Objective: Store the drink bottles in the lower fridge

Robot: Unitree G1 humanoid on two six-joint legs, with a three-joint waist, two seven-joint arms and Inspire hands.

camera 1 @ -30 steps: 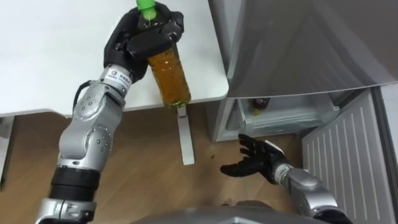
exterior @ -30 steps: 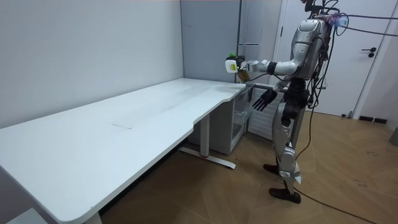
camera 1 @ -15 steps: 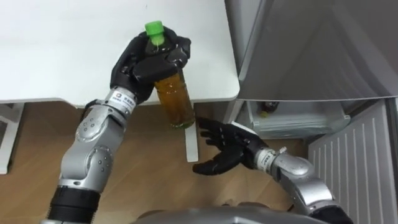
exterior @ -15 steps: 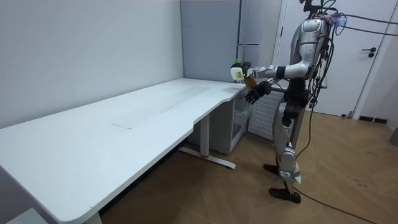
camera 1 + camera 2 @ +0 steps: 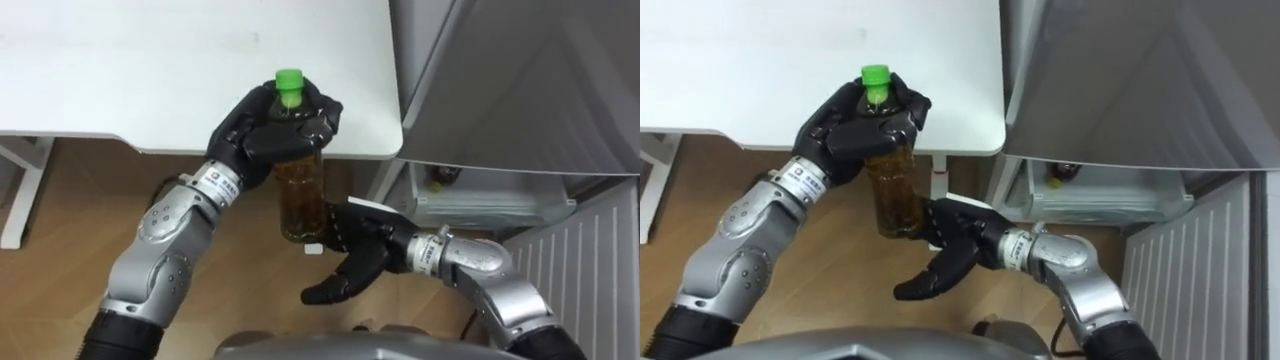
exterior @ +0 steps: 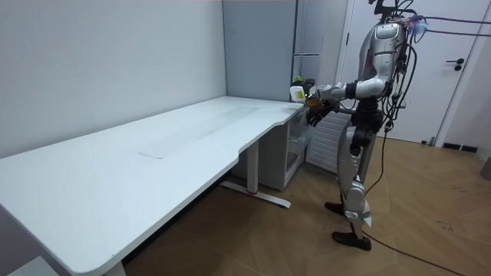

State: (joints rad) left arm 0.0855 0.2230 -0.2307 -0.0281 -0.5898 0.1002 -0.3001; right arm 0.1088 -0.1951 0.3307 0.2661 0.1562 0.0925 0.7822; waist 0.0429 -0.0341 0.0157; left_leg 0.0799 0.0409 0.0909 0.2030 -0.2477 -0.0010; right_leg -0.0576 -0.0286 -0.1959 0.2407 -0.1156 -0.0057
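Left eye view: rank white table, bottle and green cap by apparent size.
Largest to smallest:
white table
bottle
green cap
The bottle is nearer the camera, yet the order is plain.

A clear bottle (image 5: 301, 195) of amber drink with a green cap stands upright at frame centre, gripped near its top.

White desk (image 6: 153, 153), wooden floor (image 6: 430, 222), grey wall (image 6: 100, 61)

Office room, white desk (image 5: 150, 60), fridge (image 5: 520, 80)
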